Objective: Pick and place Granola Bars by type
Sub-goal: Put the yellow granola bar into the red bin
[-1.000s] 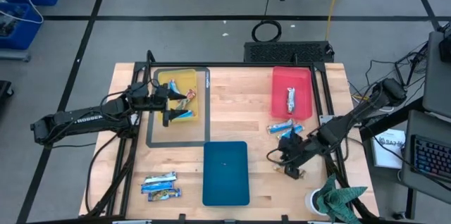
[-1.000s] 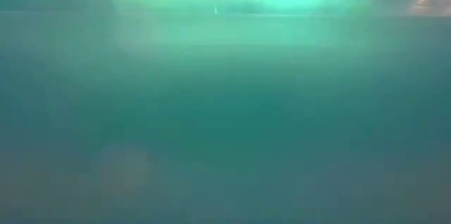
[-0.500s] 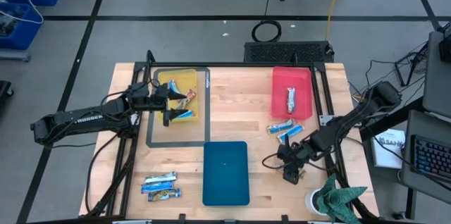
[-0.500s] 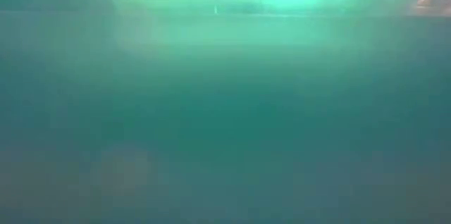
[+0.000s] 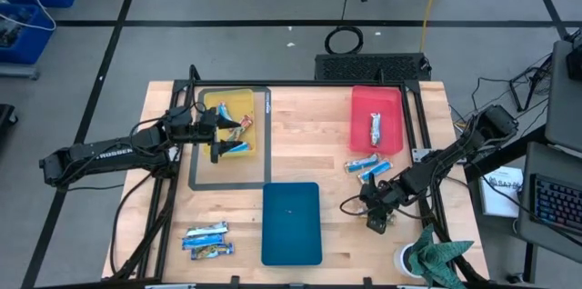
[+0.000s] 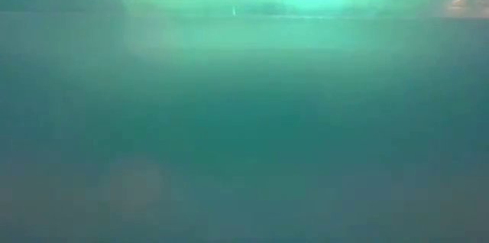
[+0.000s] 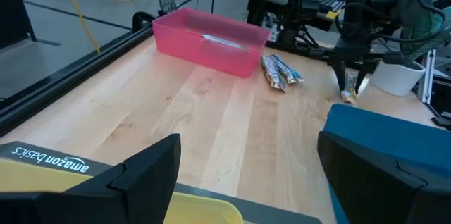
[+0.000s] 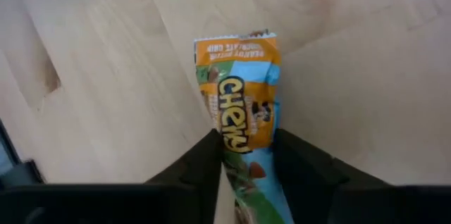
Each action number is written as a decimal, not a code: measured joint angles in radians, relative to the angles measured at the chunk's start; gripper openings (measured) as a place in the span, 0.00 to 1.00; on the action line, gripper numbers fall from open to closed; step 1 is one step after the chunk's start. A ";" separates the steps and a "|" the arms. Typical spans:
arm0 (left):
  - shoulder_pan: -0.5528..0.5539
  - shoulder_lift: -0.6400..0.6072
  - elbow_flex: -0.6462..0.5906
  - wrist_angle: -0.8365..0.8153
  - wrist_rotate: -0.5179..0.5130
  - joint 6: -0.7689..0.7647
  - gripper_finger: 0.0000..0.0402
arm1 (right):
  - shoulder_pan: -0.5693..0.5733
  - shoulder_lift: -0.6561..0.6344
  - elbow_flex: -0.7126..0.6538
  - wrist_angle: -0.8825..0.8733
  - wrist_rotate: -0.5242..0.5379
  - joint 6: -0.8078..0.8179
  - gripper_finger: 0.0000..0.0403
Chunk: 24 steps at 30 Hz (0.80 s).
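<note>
My right gripper (image 5: 378,222) is closing on a multicoloured orange-blue-green granola bar (image 8: 241,104) on the table, right of the blue tray (image 5: 291,223). It also shows in the left wrist view (image 7: 350,83). My left gripper (image 5: 221,134) is open and empty over the yellow tray (image 5: 227,103), which holds bars (image 5: 238,136). One silvery bar (image 5: 374,128) lies in the red tray (image 5: 376,98). Two blue-and-white bars (image 5: 366,166) lie on the table near that tray. More bars (image 5: 207,240) lie at the near left. My right gripper's two fingers stand either side of the multicoloured bar, across the bar's middle (image 8: 239,143). The fingers point down from above. The bar's orange end (image 8: 236,46) sticks out beyond the fingertips.
A green cloth (image 5: 443,257) and a white cup (image 5: 406,260) sit at the near right corner. The blue tray's wall (image 6: 244,121) fills the low view. A grey frame outline (image 5: 266,144) surrounds the yellow tray.
My right gripper has shifted a little toward the table's near edge and come down to the multicoloured bar.
</note>
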 joint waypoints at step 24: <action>0.000 0.000 0.000 0.000 -0.001 0.000 0.84 | -0.238 -0.490 0.002 0.135 0.837 -0.691 0.00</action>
